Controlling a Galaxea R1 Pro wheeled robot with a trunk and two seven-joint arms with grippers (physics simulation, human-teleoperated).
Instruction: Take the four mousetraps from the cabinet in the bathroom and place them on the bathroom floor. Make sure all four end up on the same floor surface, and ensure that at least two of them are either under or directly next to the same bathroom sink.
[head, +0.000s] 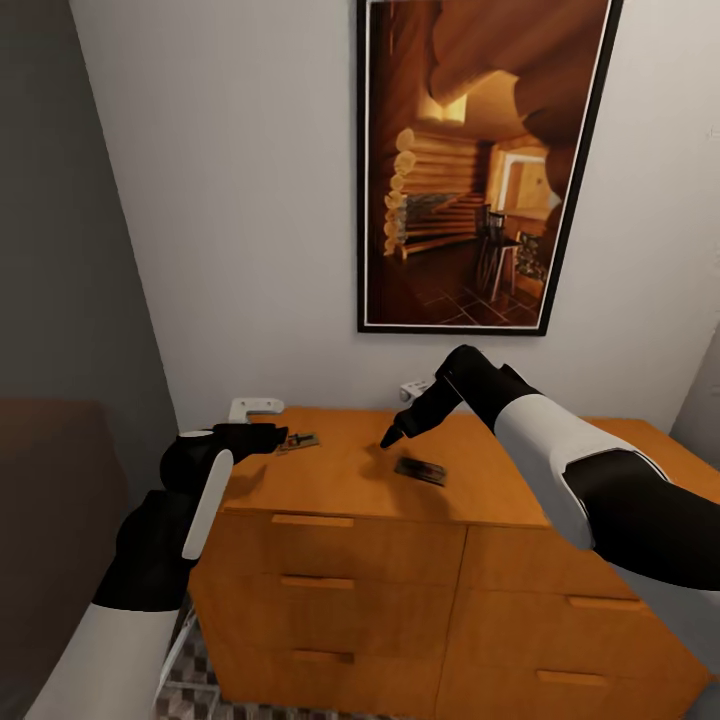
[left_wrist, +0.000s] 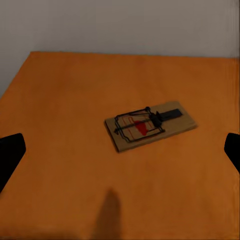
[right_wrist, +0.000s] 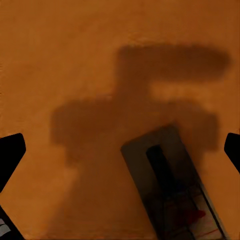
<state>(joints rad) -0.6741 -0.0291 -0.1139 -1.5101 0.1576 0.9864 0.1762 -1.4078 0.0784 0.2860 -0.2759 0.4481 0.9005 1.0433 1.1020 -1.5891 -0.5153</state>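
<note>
The cabinet (head: 350, 480) carries two mousetraps on its flat top, where you can reach them from above: one (head: 299, 441) near the back left corner, one (head: 420, 470) mid-top. Your left gripper (head: 268, 436) faces the first (left_wrist: 150, 125), fingers (left_wrist: 10, 155) apart; your right gripper (head: 390, 440) hovers over the second (right_wrist: 175, 190), fingers (right_wrist: 12, 150) likewise spread, ready to close
</note>
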